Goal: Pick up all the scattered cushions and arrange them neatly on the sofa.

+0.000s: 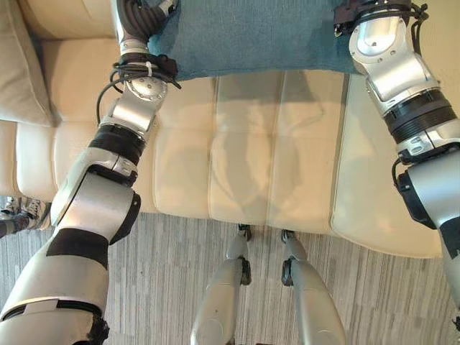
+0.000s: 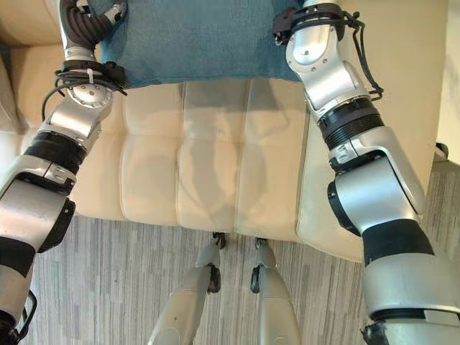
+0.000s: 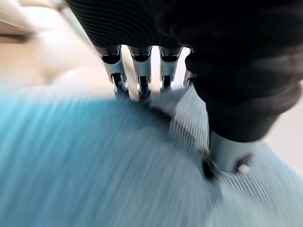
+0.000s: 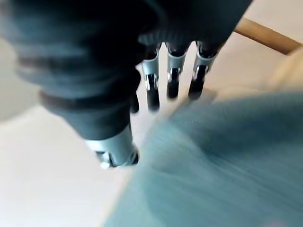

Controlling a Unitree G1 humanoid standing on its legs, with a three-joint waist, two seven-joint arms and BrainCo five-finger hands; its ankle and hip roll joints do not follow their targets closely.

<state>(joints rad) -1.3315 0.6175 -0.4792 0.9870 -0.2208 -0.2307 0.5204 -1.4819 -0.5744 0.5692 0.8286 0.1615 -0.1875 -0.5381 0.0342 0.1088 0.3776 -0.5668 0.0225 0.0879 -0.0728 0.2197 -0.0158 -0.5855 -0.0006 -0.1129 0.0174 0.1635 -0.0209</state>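
So the blue cushion [image 1: 251, 36] is hanging over the cream sofa [image 1: 237, 172], held at its two ends. The left robot hand [image 3: 142, 71] has fingers and thumb pinching the fabric edge. The right robot hand [image 4: 170, 80] sits at the other edge, but I can't tell if it's actually gripping. Looks like the placing step: both hands are already letting go, and next it drops against the backrest.

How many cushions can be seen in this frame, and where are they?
2. A blue cushion is in the air above the cream sofa, between the left hand and right hand. A beige cushion sits at the sofa's left end. Others may lie outside the views.
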